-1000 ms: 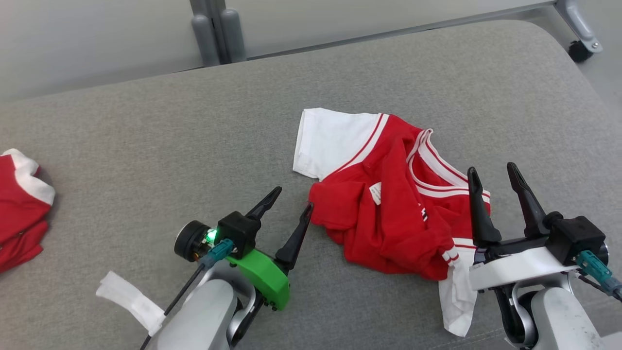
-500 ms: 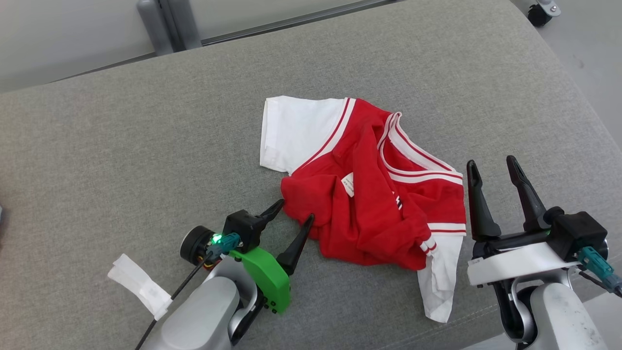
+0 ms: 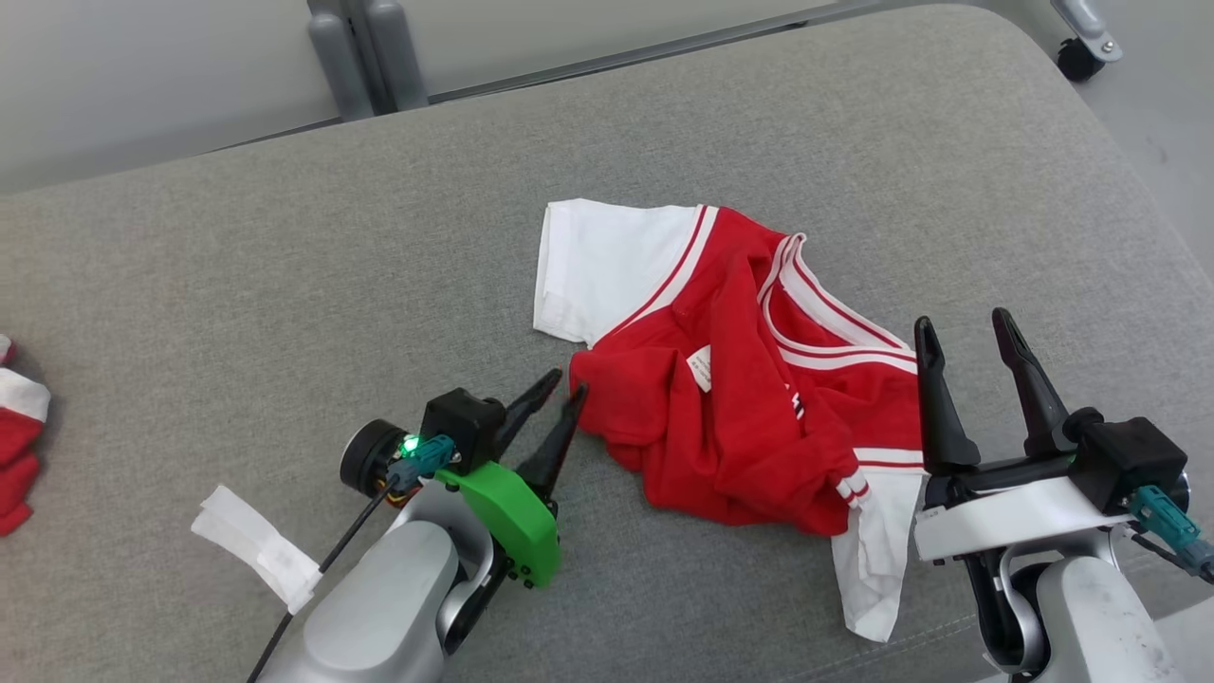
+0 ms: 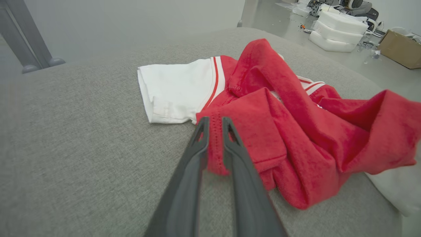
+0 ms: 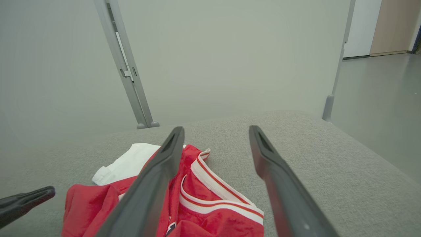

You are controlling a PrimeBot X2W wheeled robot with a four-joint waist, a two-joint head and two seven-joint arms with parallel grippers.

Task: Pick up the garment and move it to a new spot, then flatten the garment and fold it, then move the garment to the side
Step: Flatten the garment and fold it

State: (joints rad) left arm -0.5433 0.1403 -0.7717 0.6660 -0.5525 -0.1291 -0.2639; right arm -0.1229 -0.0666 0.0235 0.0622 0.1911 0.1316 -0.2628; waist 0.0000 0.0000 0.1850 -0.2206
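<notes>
The garment (image 3: 740, 417) is a red shirt with white sleeves and striped trim, lying crumpled right of centre on the grey cushion (image 3: 285, 285). My left gripper (image 3: 566, 384) is at its lower-left edge. In the left wrist view the two fingers of my left gripper (image 4: 215, 123) are slightly apart at a red hem fold of the garment (image 4: 296, 131). My right gripper (image 3: 965, 327) stands open at the shirt's right side, its fingers over the striped edge with nothing between them. In the right wrist view, my right gripper (image 5: 217, 129) looks over the garment's (image 5: 204, 197) collar.
Another red and white piece of clothing (image 3: 14, 446) lies at the cushion's far left edge. Grey metal frame legs (image 3: 365, 57) stand behind the cushion and a caster wheel (image 3: 1081, 57) shows at the top right. The cushion's right edge drops to the floor.
My left gripper has moved up to the shirt's lower-left hem and partly closed its fingers. The right gripper stays open. The head camera has shifted.
</notes>
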